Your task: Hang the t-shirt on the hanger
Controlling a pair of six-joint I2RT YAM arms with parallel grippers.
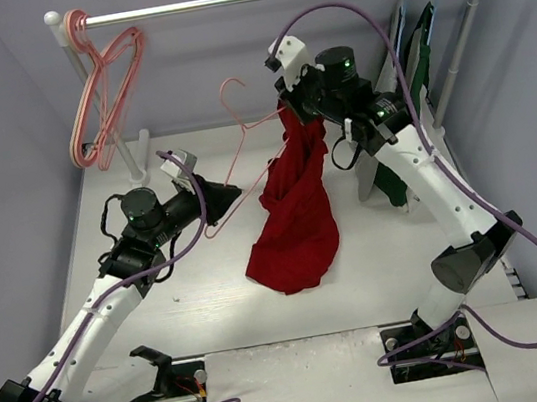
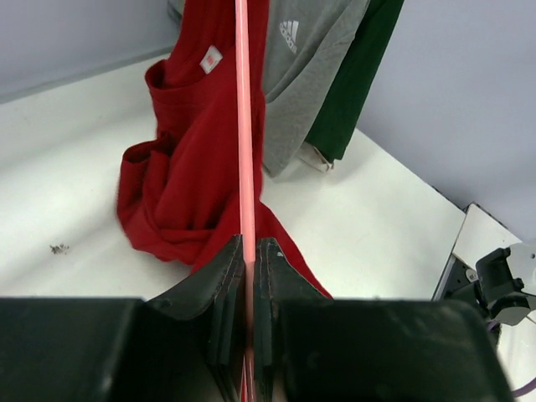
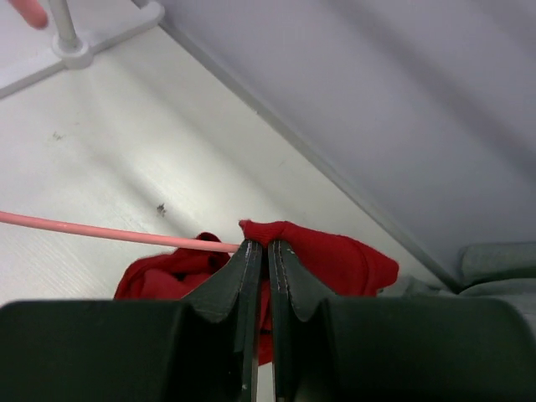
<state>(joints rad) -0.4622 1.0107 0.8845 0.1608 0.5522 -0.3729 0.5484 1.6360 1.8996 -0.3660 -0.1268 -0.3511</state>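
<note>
1. Left hand [image 2: 249, 243]: clenched on the hanger [image 2: 243, 126], with the thin bar pinched between its jaws.
2. Right hand [image 3: 258, 244]: clenched on a fold of the t-shirt [image 1: 300, 206], held high. The lower cloth droops onto the table [image 1: 214, 310].
3. The hanger's long axis runs from the left hand straight toward the shirt. Its far end meets the cloth just beside the right hand's pinch.
4. Cannot tell whether the tip sits inside the neck. Judgement: feeding goes along this axis.

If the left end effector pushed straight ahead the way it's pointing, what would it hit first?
Probably the t-shirt, draped just ahead of the left end effector, which is shut on the hanger. The grey garment lies beyond it, though depth is hard to judge.
</note>
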